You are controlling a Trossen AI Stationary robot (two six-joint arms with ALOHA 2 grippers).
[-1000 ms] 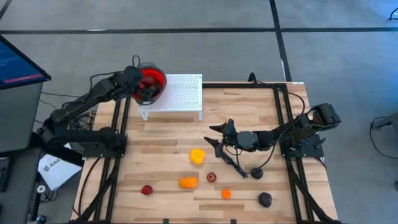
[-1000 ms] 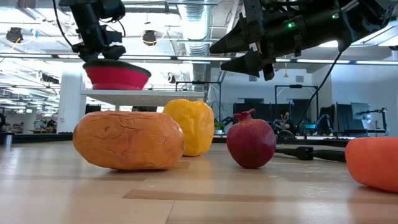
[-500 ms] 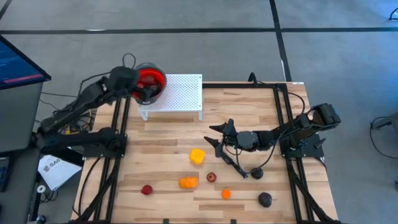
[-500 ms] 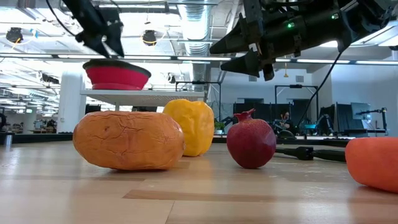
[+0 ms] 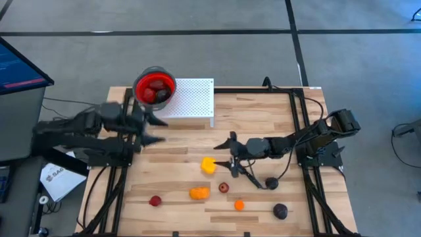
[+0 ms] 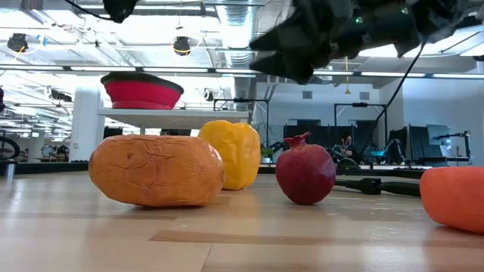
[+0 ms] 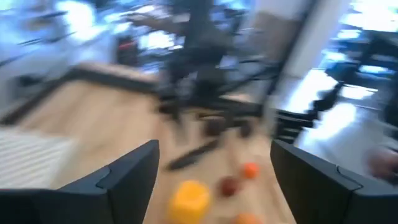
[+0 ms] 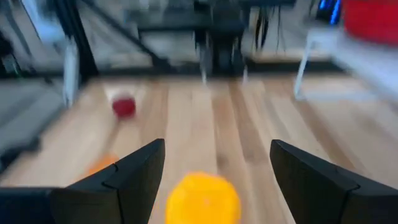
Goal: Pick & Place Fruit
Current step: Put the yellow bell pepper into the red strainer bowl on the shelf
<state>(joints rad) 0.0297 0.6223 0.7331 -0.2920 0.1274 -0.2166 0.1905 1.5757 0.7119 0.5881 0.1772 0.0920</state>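
Seven toy fruit pieces lie on the wooden table: a yellow one [image 5: 208,164], an orange one [image 5: 198,193], a dark red pomegranate [image 5: 223,187], a small orange one [image 5: 239,205], a red one [image 5: 155,201] and two dark purple ones [image 5: 280,210]. More dark red fruit sits inside the red colander [image 5: 154,87], which stands on a white perforated stand [image 5: 194,99]. My right gripper [image 5: 223,155] is open, just right of the yellow fruit [image 8: 202,198], which shows between its fingers, apart from them. My left gripper [image 5: 158,130] is open over the table's left side, holding nothing.
A slim black knife [image 5: 253,179] lies right of the pomegranate, under my right arm. Black frame rails run along the table's left and right edges. In the low view the orange fruit [image 6: 156,170], yellow fruit [image 6: 231,153] and pomegranate [image 6: 305,170] stand close to the near edge.
My left gripper has drawn back from above the colander and swung toward the near edge, out over the table's left side. My right gripper has moved toward the near edge and turned. The fruit on the table has stayed put.
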